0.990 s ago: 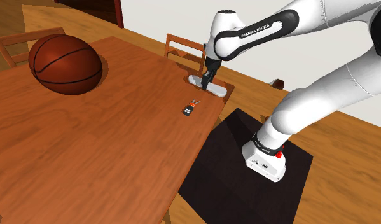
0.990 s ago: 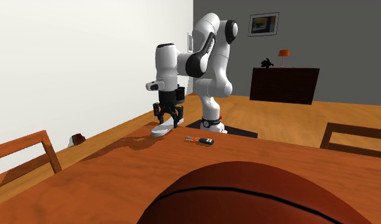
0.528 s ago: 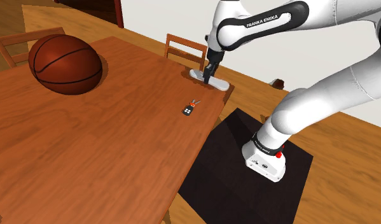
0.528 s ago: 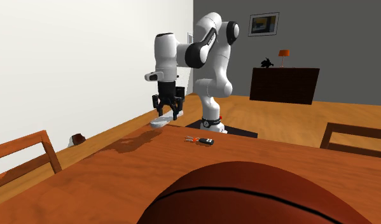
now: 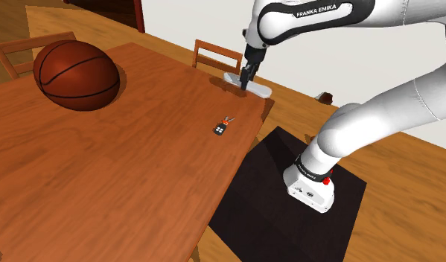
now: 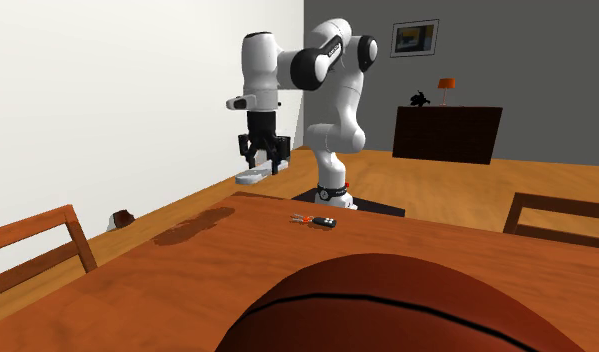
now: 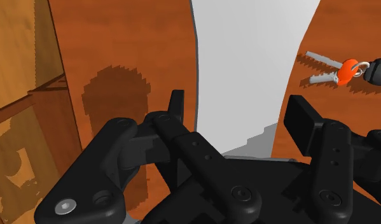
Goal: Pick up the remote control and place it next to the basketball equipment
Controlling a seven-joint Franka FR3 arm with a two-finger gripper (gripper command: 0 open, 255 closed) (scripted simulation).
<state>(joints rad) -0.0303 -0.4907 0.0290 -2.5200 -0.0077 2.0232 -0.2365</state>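
Wooden table (image 5: 124, 164) spreads out below the gripper (image 5: 246, 84). A black key fob (image 5: 222, 127) lies flat on it, with a couple of keys (image 7: 321, 77) on a silver ring. It's near the gripper but lower and off to one side. One wooden chair (image 5: 217, 56) is tucked in at the table edge just beside the gripper, and another chair (image 5: 20, 48) is well apart from it. Way off behind the gripper there's a dark sideboard (image 6: 447, 133) against a grey wall. On top of it are an orange-shaded lamp (image 6: 446, 85) and a small black figurine (image 6: 419, 99), with a framed picture (image 6: 414, 38) above.
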